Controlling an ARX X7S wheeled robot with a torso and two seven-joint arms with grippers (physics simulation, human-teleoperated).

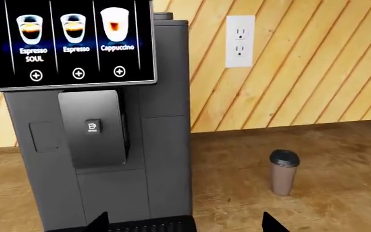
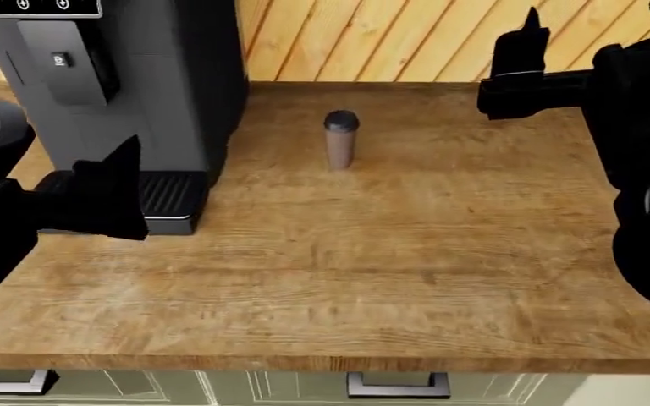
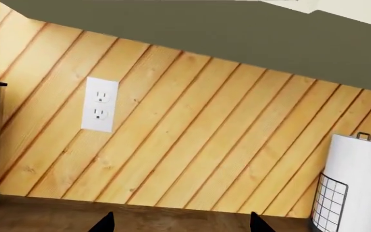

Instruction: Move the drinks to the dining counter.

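**A:** ok so where are the grippers at right now?

**B:** left gripper [image 1: 184, 223] is spread wide with nothing in it. You only see the two dark fingertips [image 1: 99, 222] poking in at the edge of the left wrist view. It's hovering in front of the coffee machine [image 1: 95, 145], well above the drip tray [image 2: 169, 199]. In the head view the left gripper [image 2: 105, 199] sits just beside that tray.

**A:** and the right one?

**B:** right gripper [image 3: 180, 223] is spread too and holding nothing. It's up high toward the back right, pointed at the diagonal wood-plank wall [image 3: 205, 135]. Its camera catches a white wall outlet [image 3: 99, 104] and a paper towel roll [image 3: 359, 174] in a wire holder off to one side.

**A:** the drink?

**B:** the brown paper cup [image 2: 341, 139] with the black lid stands upright on the wood-grain tabletop [image 2: 337, 262], near the coffee machine and toward the back wall. It's well apart from both grippers. From the left wrist view, the cup [image 1: 283, 172] is off to the side of the machine, nothing touching it.
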